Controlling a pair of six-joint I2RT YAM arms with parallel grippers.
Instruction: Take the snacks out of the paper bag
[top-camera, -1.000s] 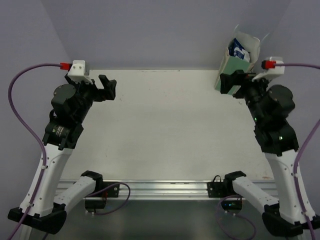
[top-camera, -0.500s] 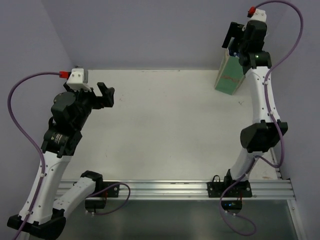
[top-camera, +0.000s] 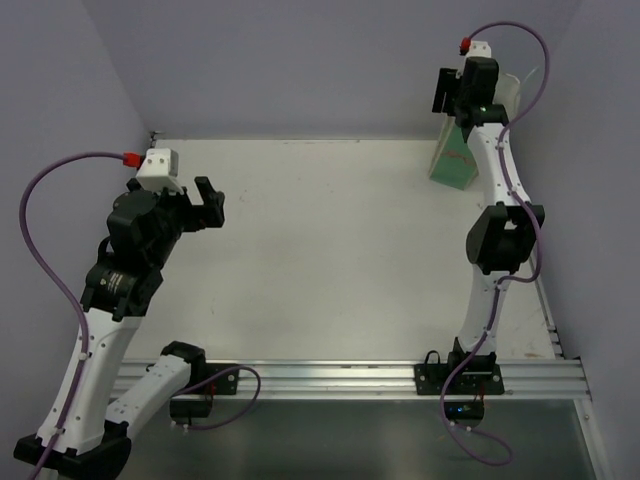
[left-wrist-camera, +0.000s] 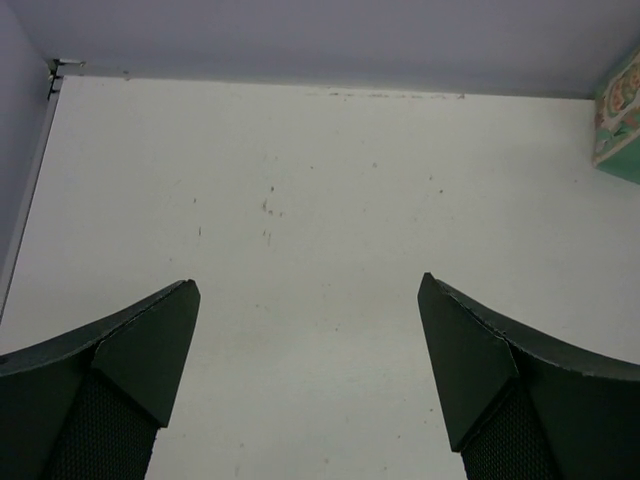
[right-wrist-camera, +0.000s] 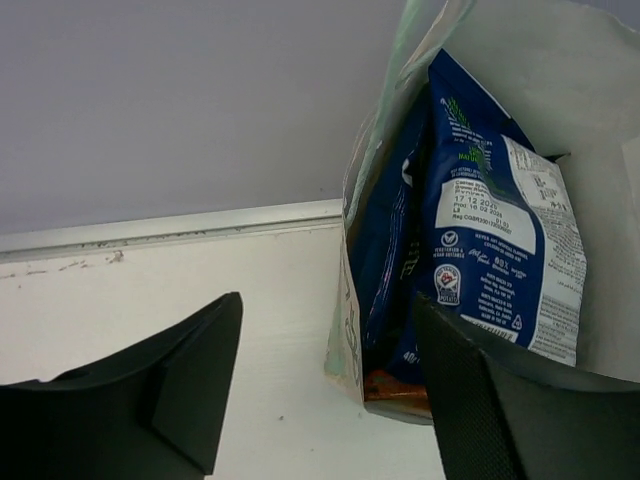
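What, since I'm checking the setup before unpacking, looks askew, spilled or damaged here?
Nothing stands out: the paper bag stands at the far right corner of the table, snacks inside, none spilled.

The blue-and-white crinkly foil packet (right-wrist-camera: 480, 230), standing in the mint-green paper bag (right-wrist-camera: 372, 190) just above the right-hand jaw of the right gripper (right-wrist-camera: 328, 305), carries a white panel of small print. One stamped line reads roughly "17 12 2025". The other lines and the two round seals beneath are too small to read. The red print (left-wrist-camera: 622, 100) on the bag's outer wall is illegible.
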